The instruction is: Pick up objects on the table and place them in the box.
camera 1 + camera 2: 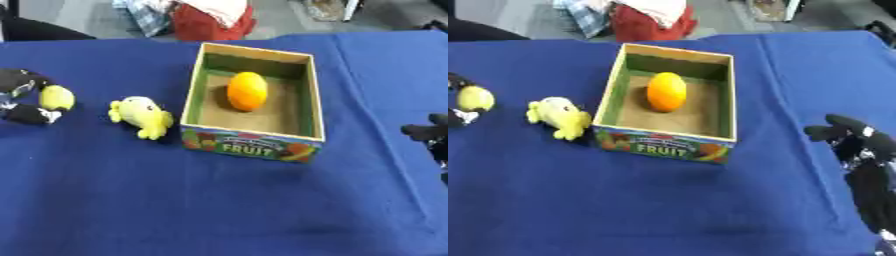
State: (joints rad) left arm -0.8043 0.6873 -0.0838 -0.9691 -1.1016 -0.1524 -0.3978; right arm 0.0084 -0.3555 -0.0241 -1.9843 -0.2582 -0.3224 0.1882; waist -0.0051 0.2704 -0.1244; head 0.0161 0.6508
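A cardboard box point(194, 95) with a "FRUIT" label on its front stands at the middle of the blue table. Inside it lies an orange fruit point(248, 91). Just left of the box, a yellow soft toy point(142, 116) lies on the cloth. At the far left edge my left hand point(26, 114) has its fingers and thumb round a small yellow fruit point(57, 97), which is about level with the toy. My right hand point(857, 142) hovers at the right edge, right of the box, fingers relaxed and holding nothing.
The blue cloth point(219, 200) covers the whole table, with bare cloth in front of the box and to its right. Beyond the far edge are a red bag point(210, 22) and some cloth on the floor.
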